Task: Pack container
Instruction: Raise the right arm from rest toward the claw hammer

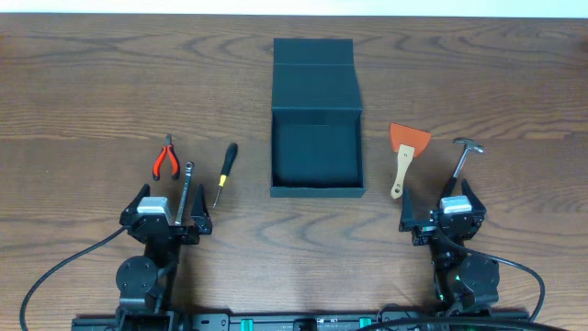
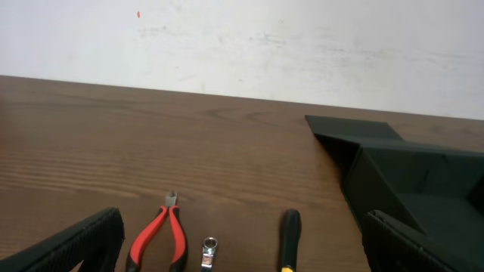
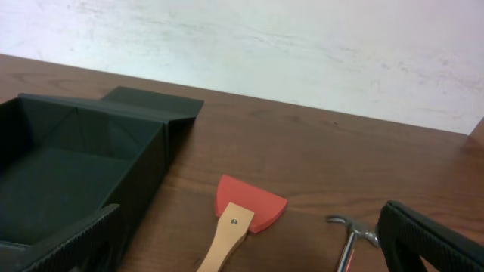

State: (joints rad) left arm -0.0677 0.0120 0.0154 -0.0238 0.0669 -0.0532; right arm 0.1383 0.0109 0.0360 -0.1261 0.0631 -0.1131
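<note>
The dark teal-black container (image 1: 317,188) stands open and empty at the table's middle, its flap lid (image 1: 313,62) laid back away from me. It also shows in the left wrist view (image 2: 408,181) and the right wrist view (image 3: 83,159). Left of it lie red-handled pliers (image 1: 165,158), a metal wrench (image 1: 186,187) and a black screwdriver (image 1: 225,171). Right of it lie a red scraper with a wooden handle (image 1: 404,154) and a small hammer (image 1: 464,156). My left gripper (image 1: 168,223) is open and empty near the wrench's end. My right gripper (image 1: 443,219) is open and empty below the scraper and hammer.
The wooden table (image 1: 92,92) runs to a pale wall (image 2: 242,45) at the back. Black cables (image 1: 55,276) trail from both arm bases along the front edge.
</note>
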